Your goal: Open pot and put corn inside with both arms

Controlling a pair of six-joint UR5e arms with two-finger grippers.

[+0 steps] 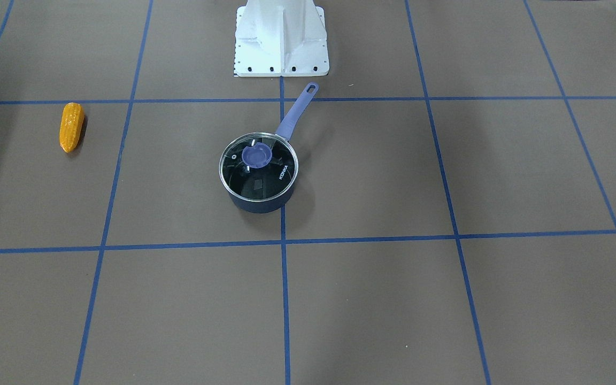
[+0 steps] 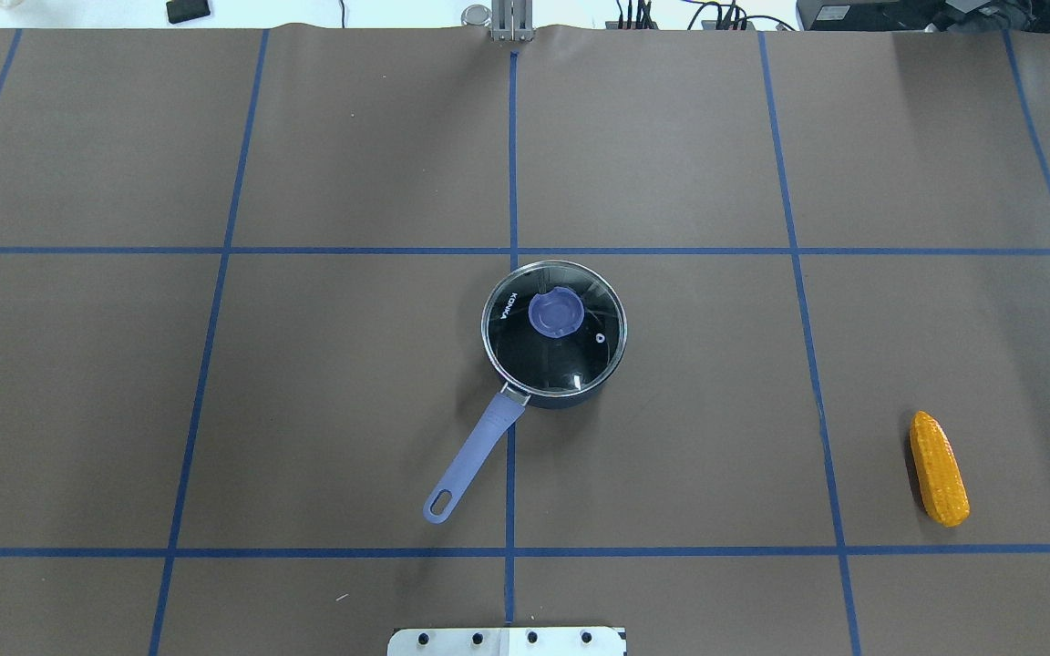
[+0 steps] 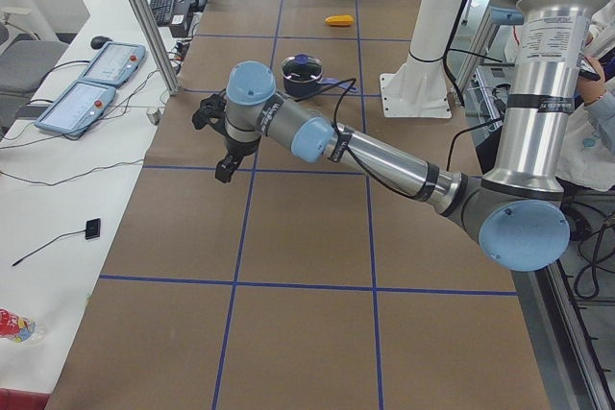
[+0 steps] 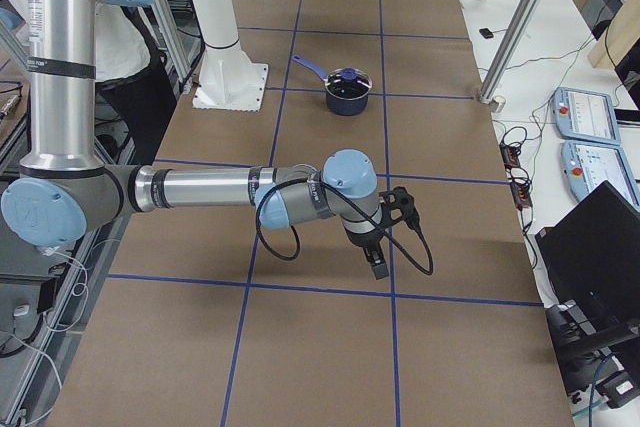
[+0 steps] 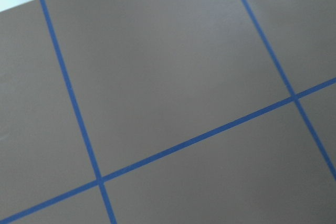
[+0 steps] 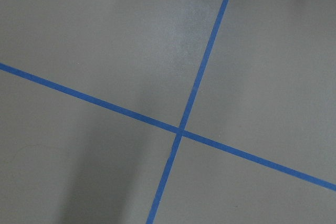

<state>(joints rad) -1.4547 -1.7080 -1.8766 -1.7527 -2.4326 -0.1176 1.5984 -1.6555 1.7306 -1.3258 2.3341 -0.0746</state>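
Right now your left hand (image 3: 224, 172) hangs fingers-down over the brown tabletop with blue tape lines (image 2: 306, 410), and the right hand (image 4: 378, 269) does the same at the opposite end. Both show only in the side views, and both stand wide open. Well beyond each hand, towards the middle, sits the dark blue saucepan (image 2: 563, 401). Its round glass lid (image 2: 580, 357) is on, with a lavender knob (image 2: 555, 313) on top, and its long lavender handle (image 2: 472, 453) points towards the white base block (image 1: 281, 37). The small orange-yellow toy corn cob (image 2: 939, 468) lies flat on the right hand's side of the saucepan, well apart from it (and farthest from your left hand).
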